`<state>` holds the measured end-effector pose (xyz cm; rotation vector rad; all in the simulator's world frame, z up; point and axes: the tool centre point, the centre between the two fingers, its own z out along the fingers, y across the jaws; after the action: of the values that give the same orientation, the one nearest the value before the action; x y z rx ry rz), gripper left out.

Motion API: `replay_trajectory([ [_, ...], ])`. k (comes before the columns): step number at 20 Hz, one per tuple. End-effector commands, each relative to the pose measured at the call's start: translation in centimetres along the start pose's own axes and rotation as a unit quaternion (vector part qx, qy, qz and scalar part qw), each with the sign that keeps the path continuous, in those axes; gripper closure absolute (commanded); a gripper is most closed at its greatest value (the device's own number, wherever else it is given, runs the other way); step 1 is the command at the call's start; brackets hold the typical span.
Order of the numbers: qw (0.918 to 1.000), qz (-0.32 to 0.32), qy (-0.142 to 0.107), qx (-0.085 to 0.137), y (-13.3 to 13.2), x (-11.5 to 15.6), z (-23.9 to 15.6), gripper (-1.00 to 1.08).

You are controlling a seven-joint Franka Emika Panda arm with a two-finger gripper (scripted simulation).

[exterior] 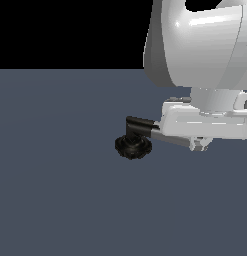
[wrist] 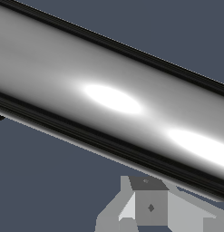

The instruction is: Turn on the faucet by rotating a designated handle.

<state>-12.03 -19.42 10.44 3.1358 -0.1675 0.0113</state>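
We start at the gripper, whose white fingers reach down at the far end of the handle, and we cannot tell from either view whether they are spread wide, narrowed, or pressed on the bar, since the white hand body hides most of them in the exterior view and the wrist view shows only one grey finger pad at the frame's edge. That pad sits just beside the handle, which fills the wrist view as a broad chrome cylinder with two bright highlights and dark bands along both its edges; whether the pad touches the bar we cannot say. Moving outward from the fingers along the bar, toward the exterior view's left, the handle runs as a slim grey-silver rod under the hand body and meets the short black elbow. Below that elbow, farther from the fingers, sits the black scalloped round base of the faucet, resting on the flat blue-grey floor. Above the fingers rises the wrist and the large white arm link, which occupies the upper part of the exterior view's right side against a black background.
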Motion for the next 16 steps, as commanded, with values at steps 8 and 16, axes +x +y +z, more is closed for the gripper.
replay_trajectory([
  [8, 1.0, -0.002, -0.002, 0.0, 2.1, 2.7, 0.4, 1.08],
  [16, 1.0, -0.001, -0.003, 0.0, 4.1, 4.7, 0.5, 1.08],
])
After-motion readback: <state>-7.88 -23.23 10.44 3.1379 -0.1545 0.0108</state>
